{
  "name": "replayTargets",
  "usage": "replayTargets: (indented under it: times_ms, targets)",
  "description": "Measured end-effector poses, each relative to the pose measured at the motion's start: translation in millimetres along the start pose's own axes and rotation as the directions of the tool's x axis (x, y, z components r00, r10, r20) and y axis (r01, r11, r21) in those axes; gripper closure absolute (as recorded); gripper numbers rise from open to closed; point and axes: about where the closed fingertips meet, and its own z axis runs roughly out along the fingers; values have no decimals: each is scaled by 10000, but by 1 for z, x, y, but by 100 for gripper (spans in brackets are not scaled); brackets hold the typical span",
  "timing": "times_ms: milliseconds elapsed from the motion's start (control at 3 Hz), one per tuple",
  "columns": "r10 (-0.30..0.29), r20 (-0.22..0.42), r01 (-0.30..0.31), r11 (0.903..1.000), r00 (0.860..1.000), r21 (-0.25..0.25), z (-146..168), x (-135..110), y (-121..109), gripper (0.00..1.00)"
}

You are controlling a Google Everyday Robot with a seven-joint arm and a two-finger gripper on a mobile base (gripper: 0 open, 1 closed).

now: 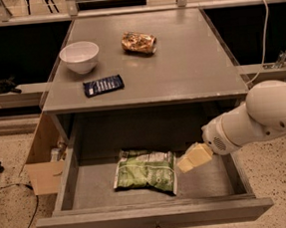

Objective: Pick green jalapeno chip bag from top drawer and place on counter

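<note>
The green jalapeno chip bag (145, 170) lies flat on the floor of the open top drawer (157, 218), near its middle. My gripper (186, 163) reaches in from the right on a white arm and hangs low over the drawer, right at the bag's right edge. Whether it touches the bag does not show. The counter (188, 62) is the grey top of the cabinet above the drawer.
On the counter stand a white bowl (79, 56), a dark blue flat packet (103, 85) and a brown-gold can. An open cardboard box (42, 164) sits on the floor left of the cabinet. A white cable (263, 30) hangs at the right.
</note>
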Motion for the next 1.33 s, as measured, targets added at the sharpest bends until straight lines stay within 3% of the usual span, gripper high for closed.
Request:
replayTargets:
  times_ms: [667, 1333]
  targets:
    - [82, -60, -84, 9992, 9999, -395, 35, 12, 13, 0]
    - [-285, -274, 267, 9976, 9992, -639, 82, 2, 44, 0]
